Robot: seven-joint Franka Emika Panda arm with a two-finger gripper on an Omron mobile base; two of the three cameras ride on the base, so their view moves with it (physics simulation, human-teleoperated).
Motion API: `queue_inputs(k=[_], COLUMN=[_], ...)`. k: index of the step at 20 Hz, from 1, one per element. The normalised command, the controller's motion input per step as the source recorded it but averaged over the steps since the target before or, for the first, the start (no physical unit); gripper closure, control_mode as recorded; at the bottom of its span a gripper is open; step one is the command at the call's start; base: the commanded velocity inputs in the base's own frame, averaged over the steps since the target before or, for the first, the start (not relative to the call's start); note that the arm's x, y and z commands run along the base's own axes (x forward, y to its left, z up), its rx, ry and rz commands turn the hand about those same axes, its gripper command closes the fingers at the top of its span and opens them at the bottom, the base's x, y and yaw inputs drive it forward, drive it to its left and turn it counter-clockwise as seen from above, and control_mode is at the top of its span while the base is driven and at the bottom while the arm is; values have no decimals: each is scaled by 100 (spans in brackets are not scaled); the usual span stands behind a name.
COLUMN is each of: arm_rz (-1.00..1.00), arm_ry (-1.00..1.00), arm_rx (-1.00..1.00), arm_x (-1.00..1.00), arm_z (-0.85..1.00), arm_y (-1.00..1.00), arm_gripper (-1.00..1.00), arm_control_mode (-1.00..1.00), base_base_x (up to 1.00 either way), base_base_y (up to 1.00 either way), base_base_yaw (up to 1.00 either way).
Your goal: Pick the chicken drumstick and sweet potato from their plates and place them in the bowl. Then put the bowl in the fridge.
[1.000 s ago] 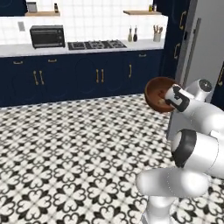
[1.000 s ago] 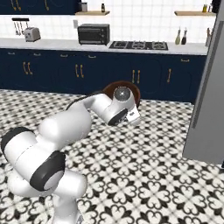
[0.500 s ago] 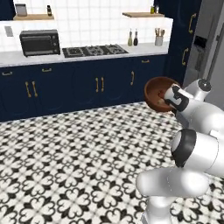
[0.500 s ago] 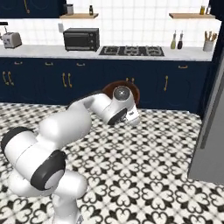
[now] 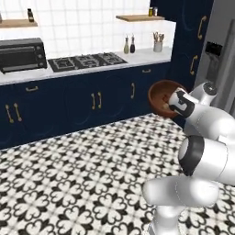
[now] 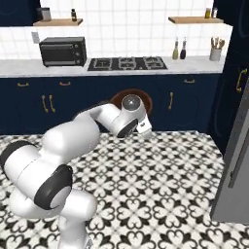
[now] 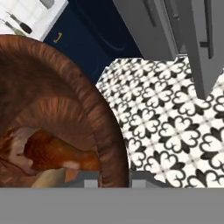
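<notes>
The dark reddish-brown bowl (image 5: 161, 97) hangs in the air above the patterned floor, tilted toward the left base camera. My gripper (image 7: 114, 177) is shut on its rim, one finger inside and one outside. In the hand view the reddish-brown chicken drumstick (image 7: 52, 151) lies in the bowl (image 7: 65, 100). A tan lump below it, cut off by the frame, looks like the sweet potato (image 7: 49, 179). From the right base view the bowl (image 6: 146, 101) peeks out behind my hand. The grey fridge (image 5: 221, 59) stands close on the right. The plates are out of view.
Navy cabinets (image 5: 92, 98) with gold handles run along the back wall under a white counter with a stove (image 5: 87, 61) and a toaster oven (image 5: 22, 54). A tall navy cabinet (image 5: 186, 41) stands beside the fridge (image 6: 238, 165). Black-and-white floor (image 6: 160, 185) lies open in front.
The whole scene has slid left in both base views, so the camera has turned right toward the fridge. The bowl stays in my grip at the same place relative to the arm.
</notes>
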Motion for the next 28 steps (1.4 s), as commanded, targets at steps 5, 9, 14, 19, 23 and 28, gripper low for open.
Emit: queue_inputs(k=[5,9,14,19,23,28], arm_rz=[0,0,0,0,0,0], arm_ry=[0,0,0,0,0,0], arm_rx=[0,0,0,0,0,0], arm_x=[0,0,0,0,0,0], arm_z=[0,0,0,0,0,0], arm_y=[0,0,0,0,0,0], arm_gripper=[100,100,100,100,100,100], arm_control_mode=[100,100,100,100,100,100], base_base_x=[100,100,100,100,100,98], base_base_y=[53,63,83,100,100,100], base_base_yaw=[-53,-62,-59,-55,-64,-61])
